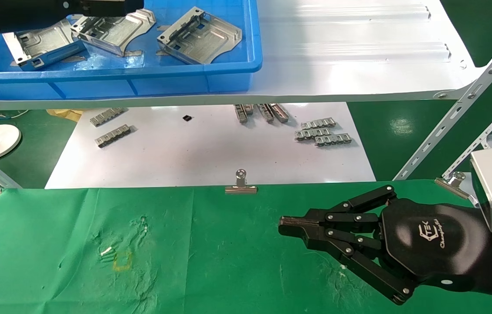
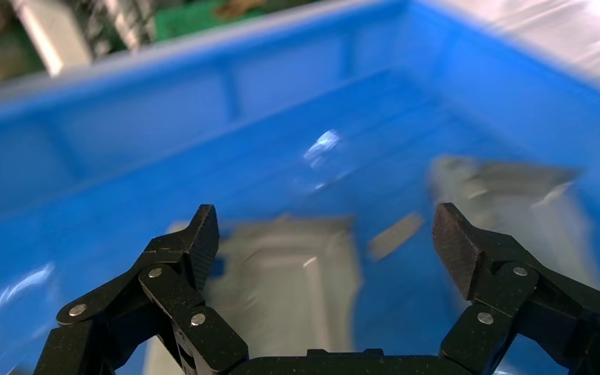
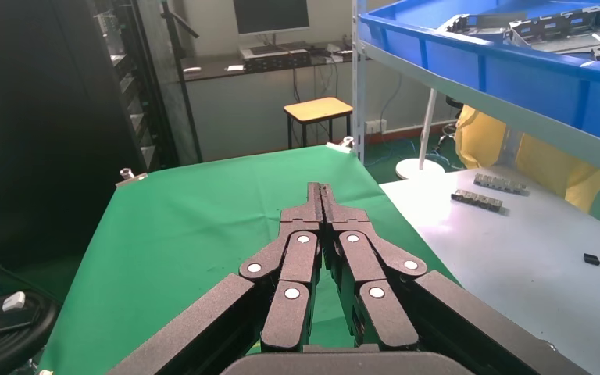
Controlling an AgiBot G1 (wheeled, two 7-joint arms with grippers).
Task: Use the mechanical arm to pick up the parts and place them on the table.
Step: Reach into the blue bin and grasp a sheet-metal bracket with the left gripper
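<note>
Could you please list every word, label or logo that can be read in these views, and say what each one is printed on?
"TEK": logo on the palm of the right tool, which rests shut over the table.
A slanted script line below that logo: too small to read reliably.
Left tool, parts and blue bin: no text visible.

I have my left end effector up over the blue bin, fingers spread wide and empty above a part. Three shiny silver stamped parts lie flat in that bin: one at the left, one in the middle, one at the right. My table, wrinkled green cloth, carries none.
</note>
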